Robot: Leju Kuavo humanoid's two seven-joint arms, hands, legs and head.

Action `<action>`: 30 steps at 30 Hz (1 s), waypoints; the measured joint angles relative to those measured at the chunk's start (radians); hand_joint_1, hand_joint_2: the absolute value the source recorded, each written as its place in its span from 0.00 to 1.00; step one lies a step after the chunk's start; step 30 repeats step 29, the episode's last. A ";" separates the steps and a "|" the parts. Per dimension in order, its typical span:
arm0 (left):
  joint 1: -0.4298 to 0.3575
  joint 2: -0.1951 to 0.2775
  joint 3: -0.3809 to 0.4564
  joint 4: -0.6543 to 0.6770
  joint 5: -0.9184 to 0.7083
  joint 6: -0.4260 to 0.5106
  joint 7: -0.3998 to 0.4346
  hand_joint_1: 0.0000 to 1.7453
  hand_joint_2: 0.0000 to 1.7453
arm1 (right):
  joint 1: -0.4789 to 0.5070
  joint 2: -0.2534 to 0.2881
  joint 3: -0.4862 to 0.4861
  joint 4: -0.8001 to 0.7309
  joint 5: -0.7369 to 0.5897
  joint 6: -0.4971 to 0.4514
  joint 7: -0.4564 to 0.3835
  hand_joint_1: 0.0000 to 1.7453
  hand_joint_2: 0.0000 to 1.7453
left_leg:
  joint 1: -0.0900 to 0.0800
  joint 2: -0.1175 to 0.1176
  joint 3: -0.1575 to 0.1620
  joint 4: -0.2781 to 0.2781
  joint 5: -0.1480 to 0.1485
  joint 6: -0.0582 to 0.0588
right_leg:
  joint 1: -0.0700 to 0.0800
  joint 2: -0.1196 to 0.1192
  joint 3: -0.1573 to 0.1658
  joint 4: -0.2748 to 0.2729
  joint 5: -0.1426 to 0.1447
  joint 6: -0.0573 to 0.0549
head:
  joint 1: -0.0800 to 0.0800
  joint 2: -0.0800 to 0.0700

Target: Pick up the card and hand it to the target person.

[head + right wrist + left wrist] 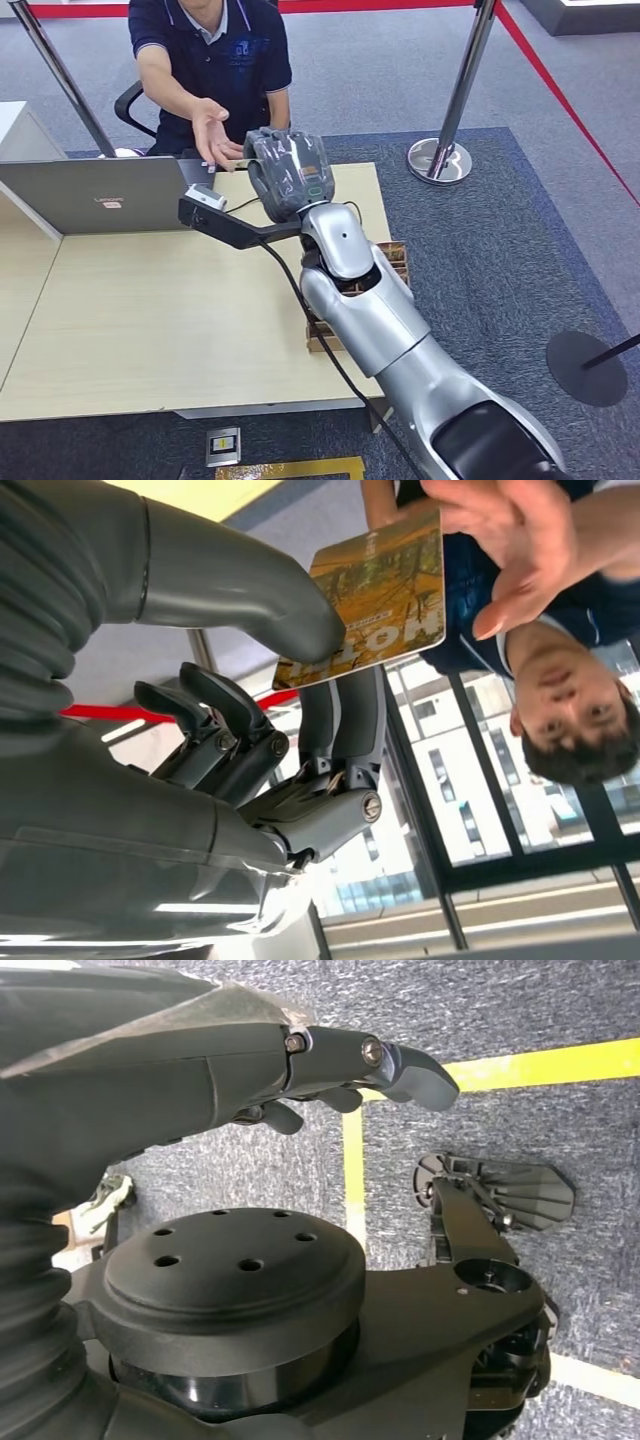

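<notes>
Pinching the card [377, 595] between thumb and fingers, the right robot hand [290, 172] holds it out above the far edge of the desk [151, 310], apparently so the seated person can take it. The person's hand [213, 132] waits palm-up just beside it, fingertips near the card's far edge. From the head view the card shows only as a thin strip between the two hands. The left robot hand [317, 1075] hangs over the carpet, fingers loosely apart, holding nothing.
</notes>
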 joint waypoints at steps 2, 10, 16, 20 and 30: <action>0.000 0.000 0.000 0.000 -0.004 -0.001 0.000 0.00 1.00 | -0.016 0.011 0.000 0.048 -0.009 -0.006 0.001 1.00 1.00 | 0.000 0.000 0.000 0.000 0.000 0.000 | 0.000 0.000 0.000 0.000 0.000 0.000 | 0.000 0.000; 0.000 0.000 0.002 0.000 -0.018 -0.003 -0.008 0.00 1.00 | -0.066 0.017 0.073 0.147 -0.162 -0.016 0.065 1.00 1.00 | 0.000 0.000 -0.001 0.000 0.000 0.000 | 0.000 0.000 0.000 0.000 0.000 0.000 | 0.000 0.000; 0.000 -0.001 0.016 0.000 -0.011 0.002 -0.016 0.00 1.00 | -0.100 0.017 0.171 0.184 -0.258 -0.032 0.083 0.50 1.00 | 0.000 0.000 0.000 0.000 0.000 0.000 | 0.000 0.000 0.000 0.000 0.000 0.000 | 0.000 0.000; 0.000 -0.004 0.028 0.000 -0.001 0.005 0.000 0.00 1.00 | -0.106 0.016 0.208 0.199 -0.370 -0.050 0.055 0.00 1.00 | 0.000 0.000 0.000 0.000 0.000 0.000 | 0.000 0.000 0.000 0.000 0.000 0.000 | 0.000 0.000; 0.004 -0.014 0.074 0.000 0.021 0.023 0.010 0.00 1.00 | -0.007 0.004 0.151 0.051 -0.448 -0.119 -0.088 0.00 1.00 | 0.000 0.000 0.000 0.000 0.000 0.000 | 0.000 0.000 -0.001 -0.001 0.000 0.000 | 0.000 0.000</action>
